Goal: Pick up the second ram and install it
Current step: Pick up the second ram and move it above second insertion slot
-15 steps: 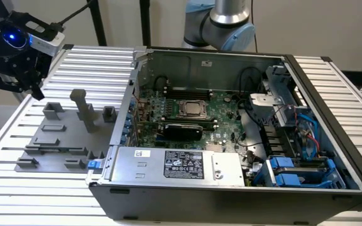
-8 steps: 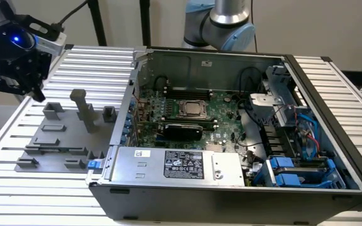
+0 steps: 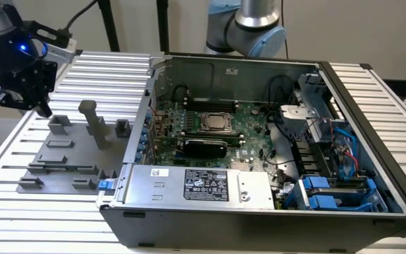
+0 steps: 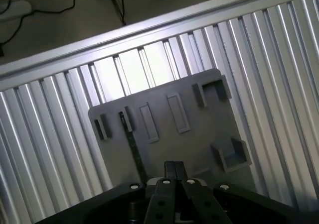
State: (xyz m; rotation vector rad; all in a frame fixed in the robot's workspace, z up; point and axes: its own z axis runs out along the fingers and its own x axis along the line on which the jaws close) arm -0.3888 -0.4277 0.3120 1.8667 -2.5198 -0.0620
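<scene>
At the exterior view's left the gripper (image 4: 175,168) hovers over the grey tray (image 3: 76,152), its fingers pressed together (nothing between them). The second ram (image 4: 132,147) stands on edge in this tray, just beside the gripper. Further right is the open computer case (image 3: 188,225).

On the bench (image 3: 48,222), the holder plate (image 3: 72,159) lies to the exterior view's left of the computer case (image 3: 259,222); the second ram (image 4: 133,149) sits on the plate.

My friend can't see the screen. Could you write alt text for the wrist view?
A thin dark ram stick sits edge-up in a grey holder plate on a ribbed metal table, with the robot's gripper above the plate.
</scene>
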